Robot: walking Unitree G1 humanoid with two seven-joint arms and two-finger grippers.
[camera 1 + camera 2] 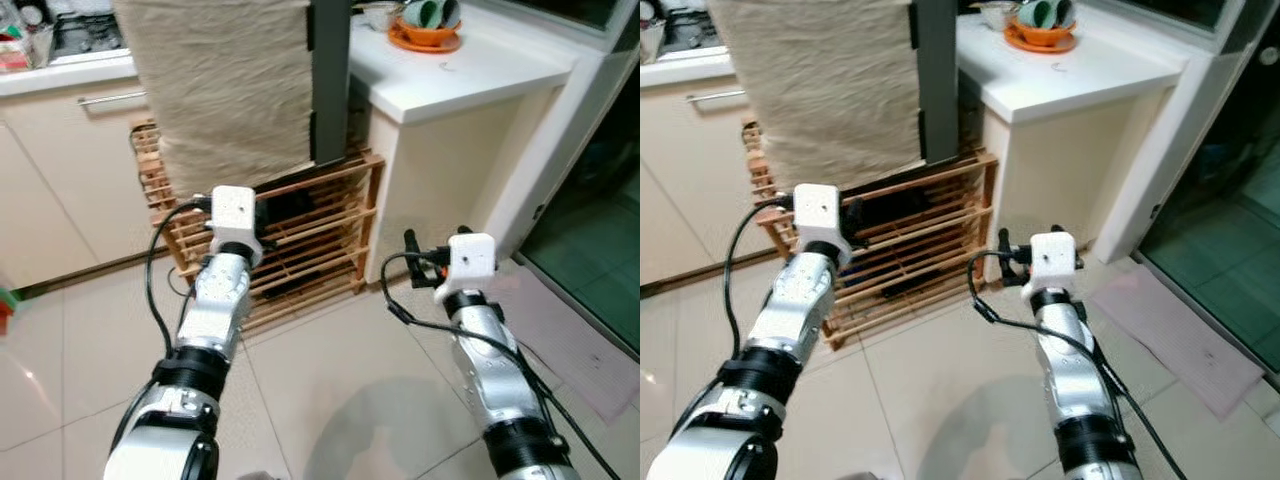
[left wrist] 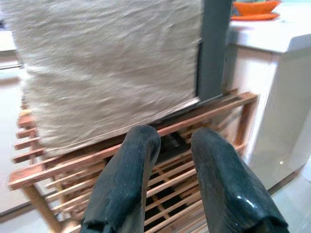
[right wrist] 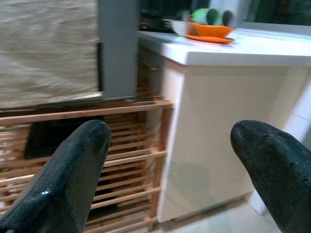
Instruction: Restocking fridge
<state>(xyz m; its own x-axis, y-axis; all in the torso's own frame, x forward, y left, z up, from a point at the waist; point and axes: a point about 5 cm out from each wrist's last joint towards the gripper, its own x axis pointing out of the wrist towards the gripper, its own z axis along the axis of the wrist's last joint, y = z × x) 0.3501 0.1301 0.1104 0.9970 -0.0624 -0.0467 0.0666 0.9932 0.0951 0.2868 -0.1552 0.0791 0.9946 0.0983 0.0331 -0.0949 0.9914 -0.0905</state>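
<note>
The fridge [image 1: 330,80] is seen as a tall dark grey appliance standing on a slatted wooden rack [image 1: 300,235], with a beige woven cloth [image 1: 225,85] draped over most of its front. Just beside the fridge, on its right, a white counter [image 1: 470,70] is set, and an orange dish [image 1: 425,38] with green cups is carried at the counter's far end. On the fridge's other side, pale kitchen cabinets [image 1: 60,170] are ranged along the wall.

The left gripper [image 2: 167,160] is held in front of the fridge, low, at the level of the rack's top rail; its fingers are nearly pressed together, only a narrow gap being left, and nothing is pinched. The right gripper [image 3: 170,165] is held in front of the counter's side panel, to the right of the fridge, with its fingers spread wide and empty.

No goods to be stocked can be made out, and no door handle is clearly shown. The door is judged to be stiff, heavy and smooth-faced, so a hold would best be taken at its exposed dark vertical edge beside the cloth, not on the flat face. The cloth is judged soft and slack; it would be expected to slip if gripped in place of the door.
</note>
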